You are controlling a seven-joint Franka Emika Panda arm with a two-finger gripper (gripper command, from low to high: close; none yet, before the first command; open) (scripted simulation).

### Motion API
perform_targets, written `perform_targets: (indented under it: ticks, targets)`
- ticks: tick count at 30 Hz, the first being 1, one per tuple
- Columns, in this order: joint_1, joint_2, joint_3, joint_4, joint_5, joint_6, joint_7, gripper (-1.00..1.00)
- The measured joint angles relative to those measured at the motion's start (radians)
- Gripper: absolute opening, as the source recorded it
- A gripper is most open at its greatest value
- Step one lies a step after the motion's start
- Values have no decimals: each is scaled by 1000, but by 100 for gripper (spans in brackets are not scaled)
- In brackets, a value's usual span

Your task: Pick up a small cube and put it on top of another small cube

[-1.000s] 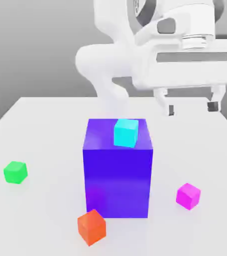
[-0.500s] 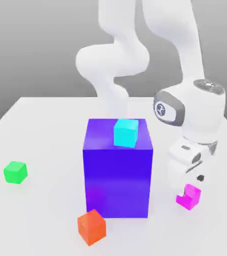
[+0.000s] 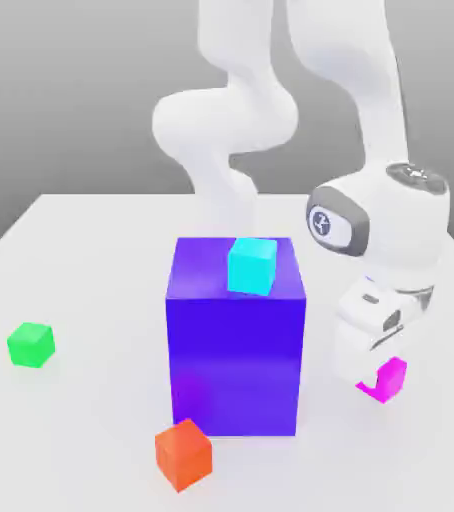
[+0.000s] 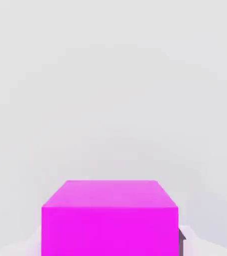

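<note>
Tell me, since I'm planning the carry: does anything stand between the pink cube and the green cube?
Yes. The big blue block, with a cyan cube on top, stands mid-table between the pink cube, at the exterior view's right under the hand, and the green cube at its left.

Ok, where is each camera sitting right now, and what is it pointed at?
Exterior view: off the arm, raised, looking down across the white table toward the arm's base; it sees the blue-purple block, four small cubes, the white arm and the hand.
Hand view: on the hand, close above the magenta cube and bare table; one dark fingertip shows beside the cube.
Shared: the magenta cube, with the hand shut on it.
</note>
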Motion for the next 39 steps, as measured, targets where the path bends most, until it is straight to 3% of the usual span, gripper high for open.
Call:
perform_targets:
  ticks: [3,16,25,31,34,36,39]
  targets:
    - [-25,19,-38,71,-18,-24,26,-100]
    - [-229,144,-392,366,-86,-78,305,-100]
    - [-396,-5,-676,214,-122,-126,654,-100]
    - [-684,-153,-806,68,-139,-168,921,-100]
    - [-729,-180,-847,-15,-52,-144,982,-100]
    - [-719,-118,-844,-25,63,-88,919,-100]
    - [-762,-2,-751,-21,283,-3,767,-100]
